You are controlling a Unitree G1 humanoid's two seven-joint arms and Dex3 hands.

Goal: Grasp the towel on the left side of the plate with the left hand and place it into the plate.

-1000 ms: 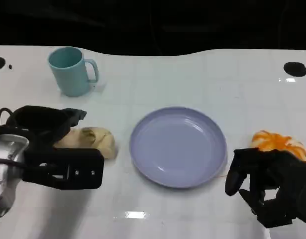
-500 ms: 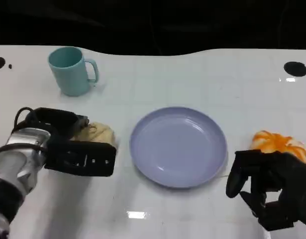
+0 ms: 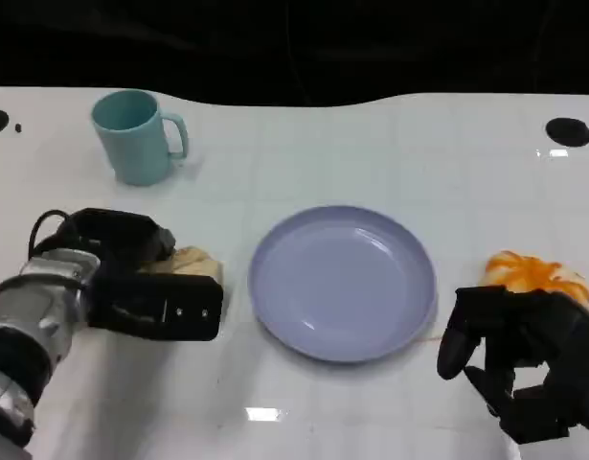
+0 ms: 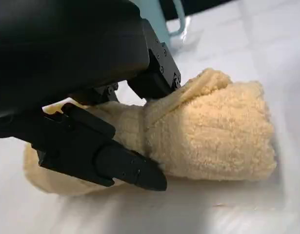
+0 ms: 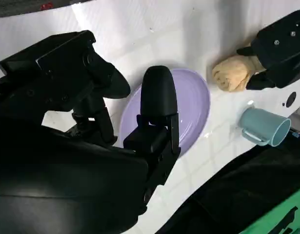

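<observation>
rolled towel, long axis toward plate

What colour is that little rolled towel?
The towel is pale yellow-beige; the left wrist view shows it best.

Tan towel, lavender plate, teal mug, orange peel, white table.

White gridded table with glare spots, black darkness beyond its far edge
</observation>
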